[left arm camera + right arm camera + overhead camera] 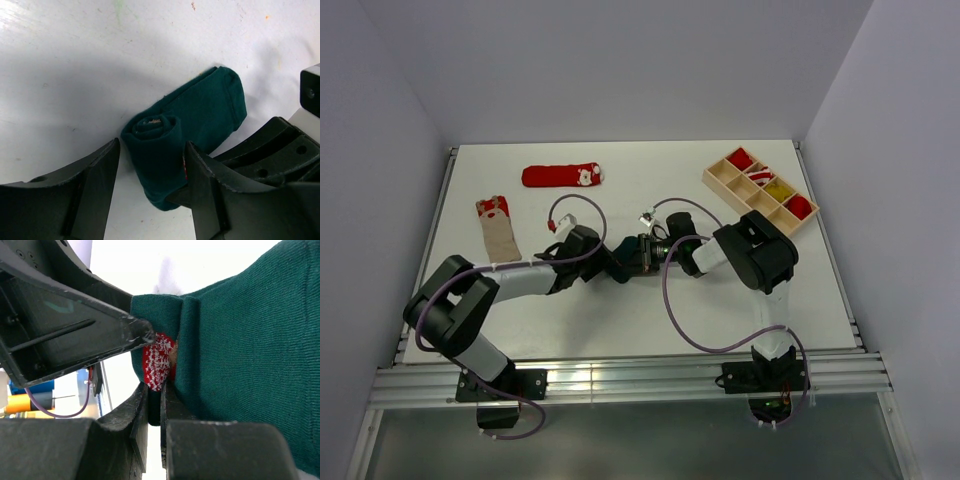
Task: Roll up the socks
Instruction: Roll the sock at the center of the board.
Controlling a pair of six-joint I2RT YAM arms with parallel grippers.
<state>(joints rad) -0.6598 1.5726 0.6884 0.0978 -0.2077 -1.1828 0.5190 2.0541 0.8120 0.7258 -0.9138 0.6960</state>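
From above, everything meets on the bench (630, 195). Left wrist: the left end effector (152, 165) stands wide around the half-rolled dark green sock (200, 115). If you squeeze crooked, the roll may pop loose. Right wrist: the right end effector (155, 395) pinches its edge. If you tug, it may unroll.

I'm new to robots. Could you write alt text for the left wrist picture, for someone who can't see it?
A dark green sock, rolled partway from one end, lies on a white table, its roll between the open black fingers of the left gripper. One finger touches the roll; the other stands just clear.
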